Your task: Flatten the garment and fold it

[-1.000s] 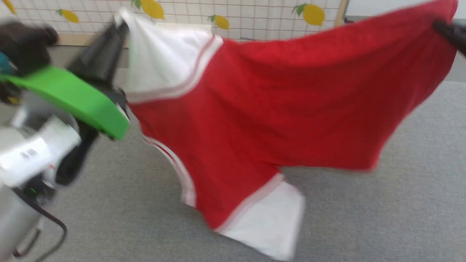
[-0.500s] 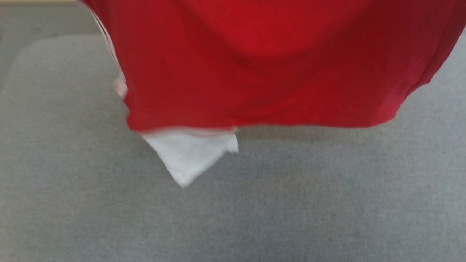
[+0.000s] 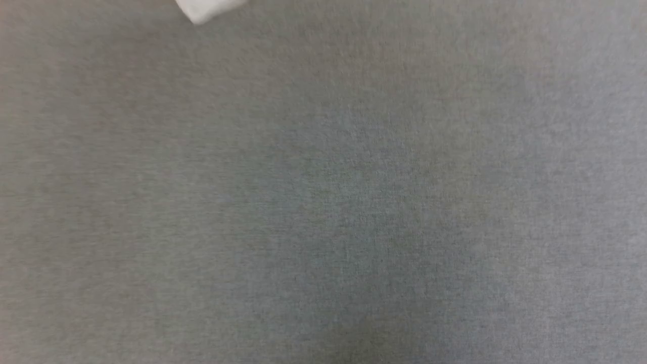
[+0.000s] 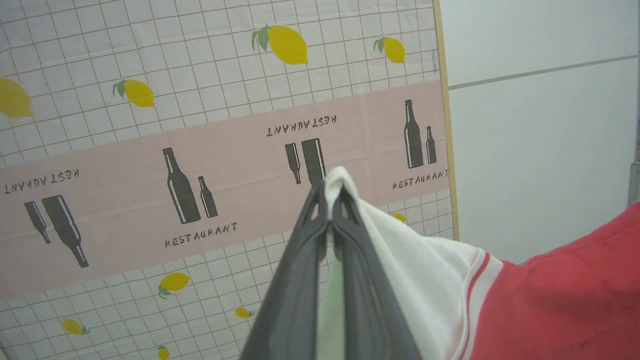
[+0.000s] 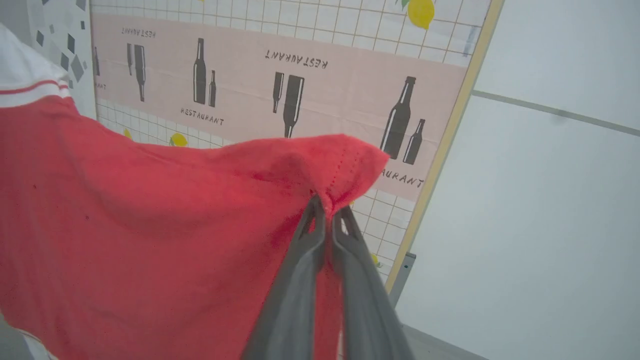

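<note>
Red jersey T-shirt (image 5: 150, 225) with white striped-trim sleeves, held aloft. Left hand (image 4: 330, 200) clamped tight on white sleeve tip; right hand (image 5: 327, 210) pinched closed on red hem corner. Below, open grey cloth surface (image 3: 323, 202), white tip hanging over its far-left part.

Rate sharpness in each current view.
Head view: soft, white tip of the garment smeared at the top, faint shadow on the grey surface. Left wrist view: crisp backdrop, left gripper soft near the lens. Right wrist view: slightly hazy, right gripper soft near the lens.

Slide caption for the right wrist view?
Right gripper, fingers shut, holds a red corner of the garment aloft.
</note>
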Tool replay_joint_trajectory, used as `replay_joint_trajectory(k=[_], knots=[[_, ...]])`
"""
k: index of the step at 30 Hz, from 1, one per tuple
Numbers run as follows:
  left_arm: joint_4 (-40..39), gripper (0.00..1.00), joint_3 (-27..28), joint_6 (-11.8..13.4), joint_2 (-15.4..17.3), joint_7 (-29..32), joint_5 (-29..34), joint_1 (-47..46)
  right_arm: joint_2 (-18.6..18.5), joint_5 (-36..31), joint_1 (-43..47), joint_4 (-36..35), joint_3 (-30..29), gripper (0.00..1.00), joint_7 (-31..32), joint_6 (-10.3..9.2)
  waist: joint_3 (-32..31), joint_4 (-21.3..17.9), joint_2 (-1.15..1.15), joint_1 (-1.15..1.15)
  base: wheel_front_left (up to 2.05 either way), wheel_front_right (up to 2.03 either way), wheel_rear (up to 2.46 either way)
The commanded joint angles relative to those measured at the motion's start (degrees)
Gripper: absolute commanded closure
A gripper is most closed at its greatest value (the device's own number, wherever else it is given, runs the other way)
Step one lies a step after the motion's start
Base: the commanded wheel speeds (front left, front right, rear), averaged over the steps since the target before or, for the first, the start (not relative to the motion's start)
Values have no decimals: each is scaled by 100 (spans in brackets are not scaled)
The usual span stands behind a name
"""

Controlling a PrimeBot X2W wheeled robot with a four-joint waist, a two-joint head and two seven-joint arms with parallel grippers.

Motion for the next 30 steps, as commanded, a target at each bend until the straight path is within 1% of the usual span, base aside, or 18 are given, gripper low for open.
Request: replay_joint_trajectory(k=[1, 4, 8, 11, 14, 18, 24, 27, 30], knots=[[166, 100, -3, -33, -78, -131, 66, -209, 69, -61, -186, 165, 98, 100, -183, -8, 551, -195, 0, -2, 0, 0, 0], [616, 100, -1, -76, -225, -451, 147, -529, 179, -42, -546, 623, 323, 100, -591, -8, 682, -159, 0, -2, 0, 0, 0], [975, 100, -117, -144, -333, -843, 239, -666, 330, 51, -772, 1128, 523, 100, -999, -8, 800, -78, 0, -2, 0, 0, 0], [1100, 100, -303, -179, -379, -1072, 279, -507, 356, 99, -701, 1329, 823, 100, -1140, -8, 822, 23, 0, -2, 0, 0, 0], [1186, 100, -462, -196, -444, -1254, 189, -125, 346, 196, -448, 1513, 1102, 100, -1244, -8, 781, 151, 0, -2, 0, 0, 0], [1181, 100, -654, -203, -530, -1447, 7, 658, 319, 341, 75, 1700, 1418, 100, -1343, -8, 584, 306, 0, -2, 0, 0, 0], [933, 100, -971, -189, -614, -1581, -217, 2205, 225, 619, 1129, 1785, 1829, 100, -1381, -8, 49, 523, 0, -2, 0, 0, 0], [636, 100, -1126, -80, -567, -1535, -361, 3109, 154, 755, 1822, 1736, 2060, 100, -1331, -8, -321, 602, 0, -2, 0, 0, 0], [211, 100, -1290, 69, -427, -1395, -493, 3960, 19, 874, 2471, 1548, 2319, 100, -1244, -8, -650, 669, 0, -2, 0, 0, 0]])
